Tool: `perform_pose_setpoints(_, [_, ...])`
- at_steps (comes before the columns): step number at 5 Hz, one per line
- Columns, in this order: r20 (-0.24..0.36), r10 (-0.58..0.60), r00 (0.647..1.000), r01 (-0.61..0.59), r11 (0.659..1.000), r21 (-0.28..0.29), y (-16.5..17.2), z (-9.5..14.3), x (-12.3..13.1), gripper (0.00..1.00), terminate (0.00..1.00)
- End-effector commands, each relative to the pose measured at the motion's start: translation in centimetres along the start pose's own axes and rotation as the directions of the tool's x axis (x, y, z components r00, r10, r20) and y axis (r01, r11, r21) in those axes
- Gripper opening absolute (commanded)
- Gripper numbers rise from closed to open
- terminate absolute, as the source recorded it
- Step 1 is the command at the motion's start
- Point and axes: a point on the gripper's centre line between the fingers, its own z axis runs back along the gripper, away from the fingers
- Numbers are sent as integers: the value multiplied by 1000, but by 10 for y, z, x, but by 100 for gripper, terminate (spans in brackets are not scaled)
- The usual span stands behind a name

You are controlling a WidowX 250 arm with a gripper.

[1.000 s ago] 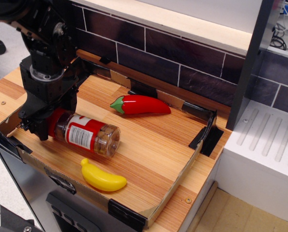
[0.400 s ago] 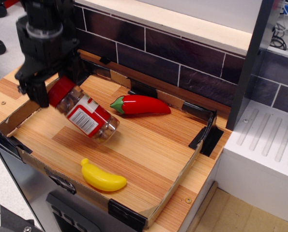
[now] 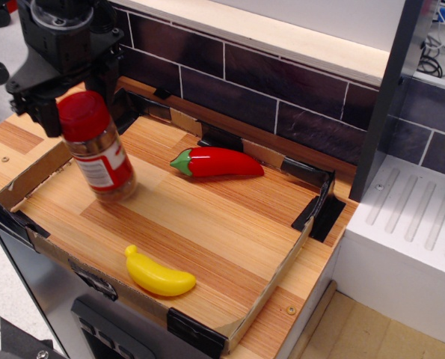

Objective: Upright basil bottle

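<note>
Near the tabletop's left edge, the basil bottle [image 3: 96,155] stands almost upright, red cap up, base on the wood or just above it — cannot tell. Gripper [image 3: 66,112] jaws closed on its cap. Red chili pepper [image 3: 217,162] toward the back edge; toy banana [image 3: 158,274] by the front edge

Bright, even indoor light falls from above. Glossy highlights sit on the toy pepper [image 3: 218,161] and banana [image 3: 159,274]. Shadows are soft; focus is sharp, slightly softer toward nine o'clock.
</note>
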Motion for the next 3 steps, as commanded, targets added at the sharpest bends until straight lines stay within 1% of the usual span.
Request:
perform_pose_setpoints(1, [90, -59, 994, 58, 998, 11, -5, 2, -6, 0, 0])
perform_pose_setpoints(2, [44, -63, 997, 60, 996, 66, -8, -2, -7, 100, 0])
perform_pose_setpoints(3, [30, -68, 997, 66, 996, 58, -8, 0, -5, 100, 0])
